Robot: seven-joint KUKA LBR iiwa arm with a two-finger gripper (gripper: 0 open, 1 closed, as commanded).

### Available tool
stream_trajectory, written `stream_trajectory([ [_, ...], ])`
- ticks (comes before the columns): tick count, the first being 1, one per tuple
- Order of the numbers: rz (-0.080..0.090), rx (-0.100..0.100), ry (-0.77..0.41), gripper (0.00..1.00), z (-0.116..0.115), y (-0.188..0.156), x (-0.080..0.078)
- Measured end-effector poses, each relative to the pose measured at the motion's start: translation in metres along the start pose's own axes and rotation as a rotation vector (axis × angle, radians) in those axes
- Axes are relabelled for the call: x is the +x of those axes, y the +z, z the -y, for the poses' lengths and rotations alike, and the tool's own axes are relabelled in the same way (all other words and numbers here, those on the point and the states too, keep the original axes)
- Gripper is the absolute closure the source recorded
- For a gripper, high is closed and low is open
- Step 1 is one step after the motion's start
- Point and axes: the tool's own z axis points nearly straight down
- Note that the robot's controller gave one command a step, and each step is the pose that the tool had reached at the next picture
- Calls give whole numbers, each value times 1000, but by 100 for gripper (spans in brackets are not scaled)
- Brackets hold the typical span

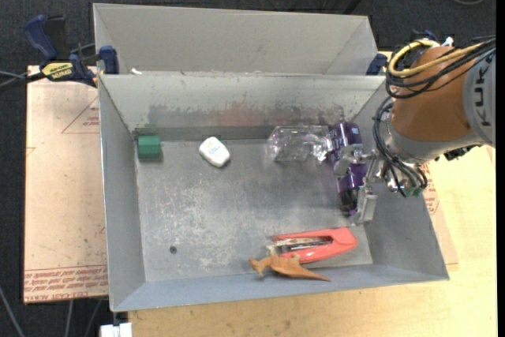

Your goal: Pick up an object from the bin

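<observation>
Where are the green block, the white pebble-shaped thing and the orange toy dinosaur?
green block (148, 147), camera view, middle of its top face.
white pebble-shaped thing (214, 151), camera view, its middle.
orange toy dinosaur (289, 268), camera view, its body.

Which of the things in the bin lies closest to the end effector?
The purple thing by the right wall, right beside the end effector; the red tool and green block lie farther off.
</observation>
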Motion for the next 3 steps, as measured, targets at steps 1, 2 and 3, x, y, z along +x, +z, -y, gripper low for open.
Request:
stream_trajectory([
  [1,7,1,-3,0,0,-5,-2],
  [2,9,2,-240,0,-32,30,21],
  [3,4,0,-410,0,-51,34,35],
])
